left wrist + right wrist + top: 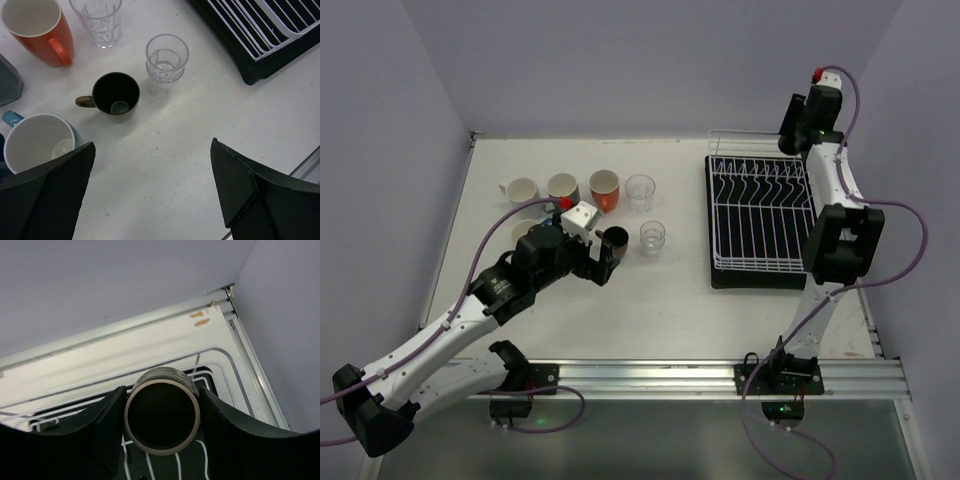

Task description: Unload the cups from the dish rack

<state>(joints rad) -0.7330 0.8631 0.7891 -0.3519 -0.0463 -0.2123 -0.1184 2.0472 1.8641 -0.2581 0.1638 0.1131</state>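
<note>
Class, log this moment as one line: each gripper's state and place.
left gripper: open, near dark mug | right gripper: shut on cream-rimmed cup, over dish rack

The left arm and right arm are slim white links between chunky black joint housings, each trailed by a looping purple cable. Just behind the left claw sits a white camera block with a red spot; its fingers are black wedges with mesh-textured faces

Clear glass tumbler, glossy orange mug; matt table
</note>
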